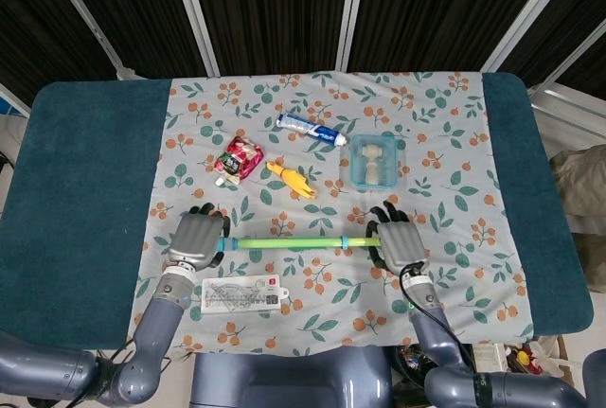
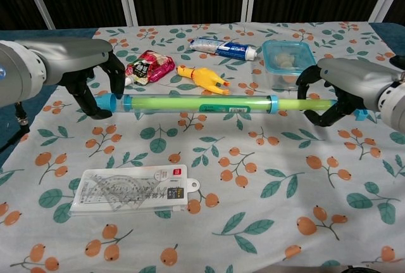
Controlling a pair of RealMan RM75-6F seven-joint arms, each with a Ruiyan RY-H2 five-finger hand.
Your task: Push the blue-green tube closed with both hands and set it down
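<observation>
The blue-green tube [image 2: 196, 103] hangs level above the flowered cloth, a clear outer sleeve with blue collars and a green inner rod [image 1: 289, 241]. My left hand [image 2: 95, 83] [image 1: 195, 239] grips its blue left end, fingers curled round it. At the other end my right hand [image 2: 338, 89] [image 1: 401, 245] holds the green rod, whose blue cap [image 2: 361, 114] pokes out past the palm. A short stretch of bare green rod shows between the right blue collar [image 2: 273, 103] and the right hand.
A clear ruler set in its packet [image 2: 133, 190] lies near the front, under the tube's left half. Behind the tube lie a red pouch [image 2: 149, 67], a yellow rubber chicken [image 2: 201, 78], a toothpaste tube [image 2: 223, 49] and a blue-rimmed box [image 2: 289, 63].
</observation>
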